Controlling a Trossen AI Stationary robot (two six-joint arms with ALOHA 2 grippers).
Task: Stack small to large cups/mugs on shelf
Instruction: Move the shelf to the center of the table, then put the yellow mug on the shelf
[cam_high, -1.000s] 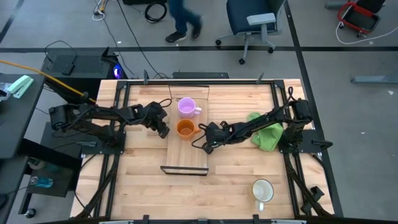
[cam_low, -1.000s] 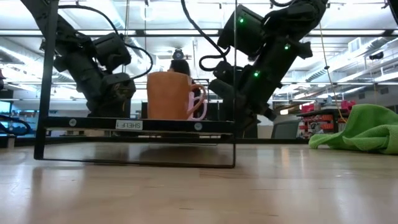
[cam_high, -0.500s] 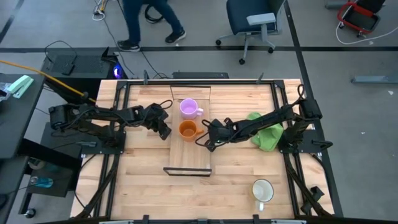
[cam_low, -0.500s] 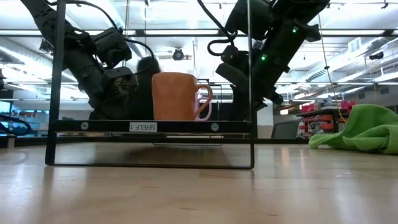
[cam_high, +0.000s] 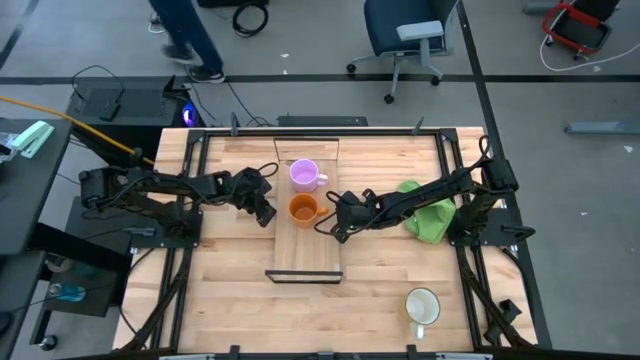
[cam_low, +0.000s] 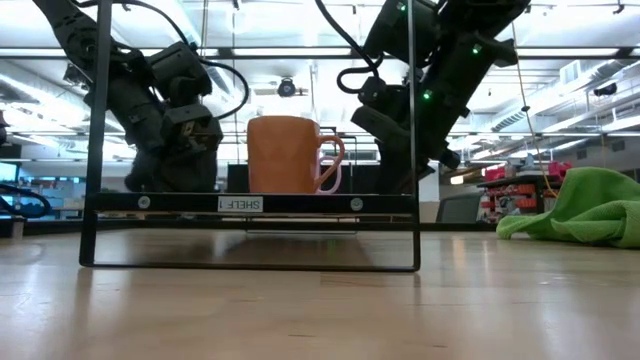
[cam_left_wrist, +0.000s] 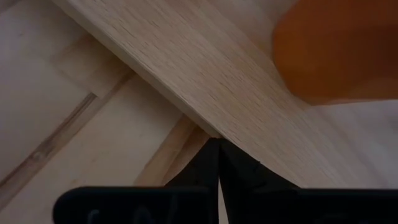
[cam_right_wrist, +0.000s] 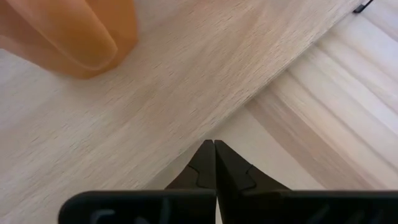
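Note:
The light-wood shelf (cam_high: 305, 250) with black end frames stands in the middle of the table. The light purple mug (cam_high: 303, 174) and the orange mug (cam_high: 302, 208) stand upright on its far half, the orange one nearer; it also shows in the low view (cam_low: 285, 155). The white mug (cam_high: 423, 305) stands on the table at the near right. My left gripper (cam_high: 263, 212) is shut at the shelf's left long edge. My right gripper (cam_high: 335, 228) is shut at its right long edge. My left gripper touches the left long edge of the shelf board (cam_left_wrist: 208, 132) with its shut fingertips (cam_left_wrist: 217, 155), beside the orange mug. It comes slanting down from the table's left side. My right gripper touches the right long edge of the shelf board (cam_right_wrist: 205, 138) with its shut fingertips (cam_right_wrist: 214, 155), just nearer than the orange mug. It comes slanting down from the table's right side.
A green cloth (cam_high: 430, 215) lies crumpled at the right, under the right arm. A person walks on the floor beyond the far edge (cam_high: 185, 40), and an office chair (cam_high: 405, 40) stands there. Bare tabletop lies near the front edge, left of the white mug.
The shelf has slid a little toward the table's near and right edges and turned square to the low camera, carrying both mugs upright. Both shut grippers have stayed at its long edges and moved with it.

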